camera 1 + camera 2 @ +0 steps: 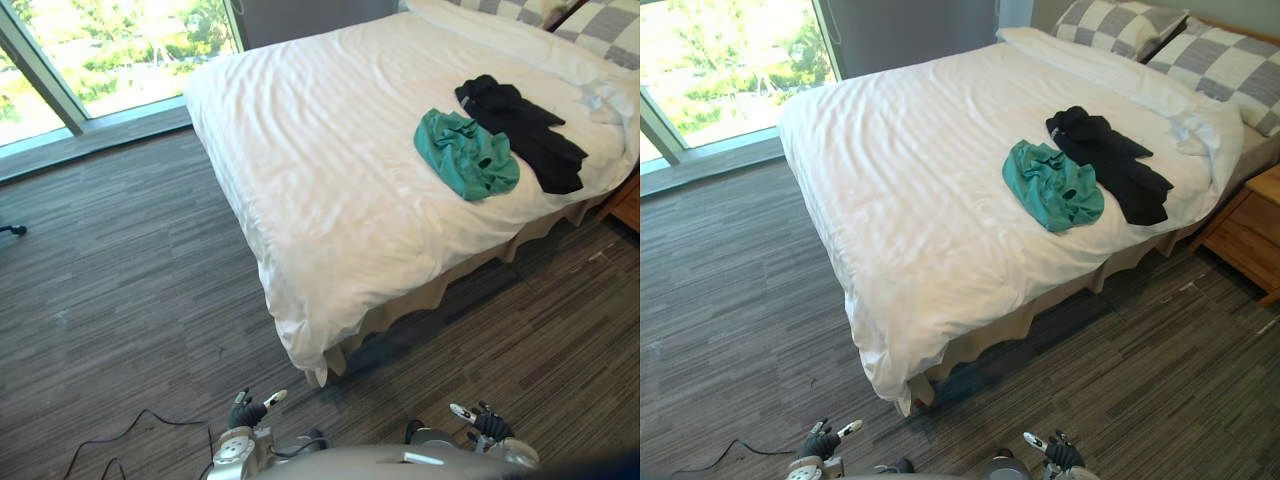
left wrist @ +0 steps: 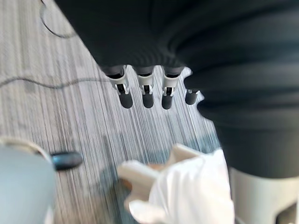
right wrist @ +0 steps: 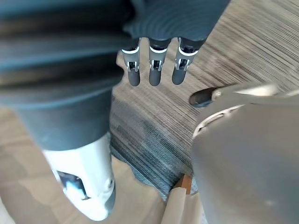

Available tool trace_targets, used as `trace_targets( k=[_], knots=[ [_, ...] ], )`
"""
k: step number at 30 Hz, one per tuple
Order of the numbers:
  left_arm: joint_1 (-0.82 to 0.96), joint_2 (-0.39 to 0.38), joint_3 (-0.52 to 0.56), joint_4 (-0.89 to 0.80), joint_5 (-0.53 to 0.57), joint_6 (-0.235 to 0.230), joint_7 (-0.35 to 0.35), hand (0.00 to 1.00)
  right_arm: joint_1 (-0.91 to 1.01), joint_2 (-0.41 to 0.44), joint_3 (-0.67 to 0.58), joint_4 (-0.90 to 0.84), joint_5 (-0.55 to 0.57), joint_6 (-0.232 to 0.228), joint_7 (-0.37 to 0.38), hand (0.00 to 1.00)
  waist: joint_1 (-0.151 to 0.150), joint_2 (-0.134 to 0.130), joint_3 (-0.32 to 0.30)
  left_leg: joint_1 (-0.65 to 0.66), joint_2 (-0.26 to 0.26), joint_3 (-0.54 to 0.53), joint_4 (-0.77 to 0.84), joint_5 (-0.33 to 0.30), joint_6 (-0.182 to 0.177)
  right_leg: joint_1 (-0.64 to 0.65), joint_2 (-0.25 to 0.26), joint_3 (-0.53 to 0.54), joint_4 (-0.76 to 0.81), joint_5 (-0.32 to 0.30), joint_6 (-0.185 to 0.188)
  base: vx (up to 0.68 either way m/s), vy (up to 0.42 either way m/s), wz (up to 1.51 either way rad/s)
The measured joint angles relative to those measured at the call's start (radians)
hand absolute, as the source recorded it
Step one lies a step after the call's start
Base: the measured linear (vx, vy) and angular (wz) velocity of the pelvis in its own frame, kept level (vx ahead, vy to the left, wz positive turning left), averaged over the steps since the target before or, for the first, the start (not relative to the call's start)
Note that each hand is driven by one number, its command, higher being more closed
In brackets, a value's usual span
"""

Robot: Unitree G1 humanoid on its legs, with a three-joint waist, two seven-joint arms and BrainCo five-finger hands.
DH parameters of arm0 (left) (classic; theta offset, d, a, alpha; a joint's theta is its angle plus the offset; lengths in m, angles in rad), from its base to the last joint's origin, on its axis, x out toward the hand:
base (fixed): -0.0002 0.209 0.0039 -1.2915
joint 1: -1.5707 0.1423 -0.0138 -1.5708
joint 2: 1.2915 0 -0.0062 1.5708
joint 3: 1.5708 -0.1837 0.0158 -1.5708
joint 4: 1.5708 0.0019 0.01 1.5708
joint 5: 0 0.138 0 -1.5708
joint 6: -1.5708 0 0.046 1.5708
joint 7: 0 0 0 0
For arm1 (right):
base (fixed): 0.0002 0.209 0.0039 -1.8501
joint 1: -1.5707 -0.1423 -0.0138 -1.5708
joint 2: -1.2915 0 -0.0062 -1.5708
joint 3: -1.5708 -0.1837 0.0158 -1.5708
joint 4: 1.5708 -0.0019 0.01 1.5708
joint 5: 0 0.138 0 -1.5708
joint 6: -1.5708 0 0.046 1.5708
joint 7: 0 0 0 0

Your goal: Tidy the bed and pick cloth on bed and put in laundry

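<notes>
While empty, both hands (image 2: 147, 93) (image 3: 155, 71) straight-fingered.

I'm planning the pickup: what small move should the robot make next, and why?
Probably step closer to the bed, toward the green cloth: it lies beside the black cloth, untouched, while the left hand and right hand hang open, empty, over the floor.

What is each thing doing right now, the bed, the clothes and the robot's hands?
Bed: white cover wrinkled, not tidied yet.
Green cloth: crumpled on the bed.
Black cloth: rumpled on the bed, beside the green one.
Left hand: open, empty.
Right hand: open, empty.
</notes>
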Motion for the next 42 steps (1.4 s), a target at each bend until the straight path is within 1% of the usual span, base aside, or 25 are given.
trace_targets(
  k=[1,5,9,12,13,15,16,17,18,19,20,21,23,25,28,30,33,35,36,37,38,39,40,41,42],
  knots=[
    [-0.009,0.003,-0.001,0.016,0.000,0.016,-0.014,0.00,-0.005,0.010,-0.002,-0.001,0.023,0.002,-0.009,0.00,-0.001,-0.007,0.003,0.006,-0.011,0.006,-0.003,-0.002,0.004,0.000,-0.009,0.000,0.012,-0.005,0.008,-0.09,0.130,-0.10],
    [-0.006,0.008,-0.004,0.028,0.002,0.064,-0.022,0.00,-0.011,0.052,-0.001,-0.016,0.068,0.011,-0.046,0.00,0.002,-0.024,0.000,0.045,-0.034,0.041,-0.003,-0.022,0.020,0.003,-0.042,-0.016,0.057,-0.032,-0.030,-0.04,0.134,-0.26],
    [-0.011,0.016,-0.008,0.028,0.088,0.079,-0.043,0.00,-0.029,0.053,0.002,-0.015,0.119,0.047,-0.103,0.00,0.000,-0.033,-0.012,0.065,-0.052,0.016,0.003,-0.050,0.020,0.000,-0.052,-0.067,0.083,-0.068,-0.180,0.05,0.133,-0.24],
    [-0.023,0.011,-0.009,0.027,0.121,0.103,-0.054,0.00,-0.072,0.054,0.012,-0.013,0.139,0.081,-0.142,0.00,0.010,-0.034,-0.018,0.052,-0.041,0.071,0.036,-0.067,0.039,0.003,-0.051,-0.114,0.035,-0.036,-0.280,0.04,0.117,-0.57],
    [-0.028,-0.005,-0.016,0.028,0.125,0.107,-0.054,0.00,-0.093,0.049,0.011,-0.009,0.140,0.090,-0.159,0.00,0.021,0.002,-0.024,0.037,-0.007,0.114,0.054,-0.066,0.071,-0.022,-0.062,-0.159,0.125,-0.066,-0.250,0.00,0.035,-0.74],
    [-0.033,-0.003,-0.038,0.024,0.146,0.122,-0.057,0.00,-0.124,0.056,0.018,0.009,0.143,0.114,-0.190,0.00,0.024,0.012,-0.023,0.036,0.023,0.163,0.089,-0.079,0.074,-0.049,-0.105,-0.247,0.463,-0.141,-0.163,0.08,0.008,-0.59],
    [-0.030,0.002,-0.047,0.022,0.150,0.123,-0.061,0.00,-0.125,0.065,0.026,0.010,0.144,0.126,-0.199,0.00,0.026,-0.002,-0.037,0.042,0.025,0.185,0.098,-0.079,0.074,-0.027,-0.104,-0.269,0.490,-0.143,-0.148,0.18,-0.034,-0.91],
    [-0.027,0.015,-0.046,0.005,0.153,0.125,-0.061,0.00,-0.144,0.080,0.055,0.016,0.141,0.139,-0.211,0.00,0.052,-0.040,-0.058,0.024,0.016,0.236,0.144,-0.089,0.068,0.006,-0.098,-0.283,0.403,-0.122,-0.109,0.13,-0.067,-0.95],
    [-0.029,0.016,-0.044,0.002,0.154,0.125,-0.061,0.00,-0.149,0.081,0.059,0.020,0.140,0.140,-0.212,0.00,0.059,-0.043,-0.060,0.018,0.017,0.247,0.158,-0.093,0.065,0.009,-0.087,-0.284,0.371,-0.122,-0.099,0.08,-0.085,-1.53],
    [-0.034,0.014,-0.047,0.003,0.159,0.127,-0.063,0.00,-0.178,0.080,0.079,0.030,0.137,0.147,-0.215,0.00,0.069,-0.029,-0.069,-0.017,0.038,0.267,0.211,-0.103,0.064,0.046,-0.034,-0.288,0.207,-0.089,-0.069,-0.03,-0.115,-1.46],
    [-0.043,0.006,-0.056,0.004,0.167,0.126,-0.067,0.00,-0.206,0.078,0.098,0.029,0.137,0.154,-0.220,0.00,0.080,-0.018,-0.073,-0.045,0.054,0.275,0.246,-0.108,0.059,0.096,0.006,-0.288,0.031,-0.035,-0.062,-0.05,-0.147,-1.43],
    [-0.049,0.005,-0.068,0.008,0.175,0.126,-0.072,0.00,-0.210,0.075,0.098,0.028,0.137,0.156,-0.222,0.00,0.079,-0.018,-0.073,-0.054,0.053,0.275,0.257,-0.113,0.055,0.109,0.015,-0.289,-0.028,-0.023,-0.061,-0.08,-0.197,-0.85],
    [-0.100,-0.040,-0.109,0.015,0.176,0.123,-0.084,0.00,-0.189,0.033,0.098,0.035,0.139,0.173,-0.245,0.00,0.071,0.041,-0.040,-0.056,0.070,0.270,0.299,-0.137,0.050,0.152,0.042,-0.287,-0.115,0.025,-0.064,-0.11,-0.109,-0.20],
    [-0.093,-0.052,-0.117,0.016,0.175,0.119,-0.087,0.00,-0.181,0.011,0.114,0.056,0.140,0.192,-0.265,0.00,0.072,0.059,-0.034,-0.062,0.072,0.250,0.329,-0.141,0.044,0.157,0.050,-0.262,-0.139,0.034,-0.067,-0.18,-0.022,-0.18],
    [-0.051,-0.049,-0.088,0.013,0.153,0.113,-0.089,0.00,-0.204,0.003,0.145,0.074,0.140,0.204,-0.277,0.00,0.099,0.087,-0.033,-0.088,0.089,0.095,0.381,-0.157,0.018,0.127,0.070,-0.176,-0.159,0.043,-0.079,-0.15,-0.043,-0.70],
    [-0.046,-0.047,-0.062,0.011,0.136,0.083,-0.092,0.00,-0.209,0.003,0.166,0.089,0.141,0.204,-0.290,0.00,0.112,0.090,-0.032,-0.116,0.102,0.020,0.445,-0.170,-0.002,0.101,0.081,-0.126,-0.157,0.043,-0.079,-0.11,-0.043,-0.72],
    [-0.037,-0.047,-0.034,0.011,0.137,0.055,-0.101,0.00,-0.210,-0.001,0.181,0.096,0.165,0.203,-0.319,0.00,0.109,0.092,-0.030,-0.190,0.126,-0.046,0.645,-0.193,-0.024,0.063,0.069,-0.074,-0.120,0.048,-0.080,-0.10,0.053,-0.81],
    [-0.019,-0.032,-0.036,0.012,0.154,0.040,-0.107,0.00,-0.205,-0.014,0.217,0.091,0.192,0.201,-0.346,0.00,0.105,0.121,-0.045,-0.207,0.113,-0.102,0.628,-0.206,-0.058,0.035,0.079,-0.064,-0.115,0.075,-0.083,-0.06,0.112,-0.84],
    [-0.026,-0.030,-0.038,0.014,0.155,0.036,-0.113,0.00,-0.207,-0.012,0.227,0.088,0.202,0.201,-0.354,0.00,0.106,0.112,-0.047,-0.198,0.096,-0.125,0.565,-0.209,-0.074,0.008,0.076,-0.064,-0.112,0.077,-0.093,-0.04,0.101,-0.33],
    [-0.042,-0.008,-0.038,0.017,0.155,0.029,-0.129,0.00,-0.217,0.002,0.234,0.089,0.220,0.201,-0.368,0.00,0.105,0.071,-0.051,-0.173,0.058,-0.191,0.502,-0.239,-0.090,-0.040,0.039,-0.077,-0.112,0.127,-0.116,-0.12,0.113,-0.22],
    [-0.060,-0.011,-0.039,0.027,0.155,0.028,-0.154,0.00,-0.234,-0.001,0.232,0.094,0.229,0.200,-0.390,0.00,0.110,0.103,-0.020,-0.165,0.096,-0.252,0.653,-0.317,-0.093,-0.051,0.057,-0.093,-0.090,0.169,-0.107,-0.13,0.185,-0.15],
    [-0.057,-0.014,-0.039,0.027,0.154,0.024,-0.165,0.00,-0.232,-0.004,0.233,0.094,0.229,0.201,-0.403,0.00,0.109,0.113,-0.018,-0.142,0.106,-0.268,0.637,-0.338,-0.094,-0.051,0.064,-0.096,-0.090,0.176,-0.103,-0.15,0.228,0.01],
    [-0.039,-0.014,-0.042,0.030,0.154,0.013,-0.187,0.00,-0.233,-0.002,0.233,0.091,0.230,0.201,-0.421,0.00,0.095,0.130,-0.022,-0.096,0.095,-0.294,0.523,-0.371,-0.077,-0.052,0.063,-0.103,-0.109,0.202,-0.090,-0.15,0.230,0.24],
    [-0.044,0.006,-0.044,0.028,0.153,0.005,-0.205,0.00,-0.233,0.006,0.235,0.091,0.237,0.201,-0.432,0.00,0.089,0.094,-0.020,-0.082,0.059,-0.287,0.453,-0.354,-0.030,-0.054,0.038,-0.110,-0.137,0.227,-0.080,-0.19,0.177,0.21],
    [-0.042,0.017,-0.050,0.026,0.152,-0.001,-0.213,0.00,-0.230,0.015,0.236,0.092,0.248,0.204,-0.434,0.00,0.089,0.080,-0.022,-0.082,0.046,-0.278,0.432,-0.341,-0.023,-0.064,0.025,-0.119,-0.134,0.231,-0.082,-0.21,0.097,0.03]
  ],
)
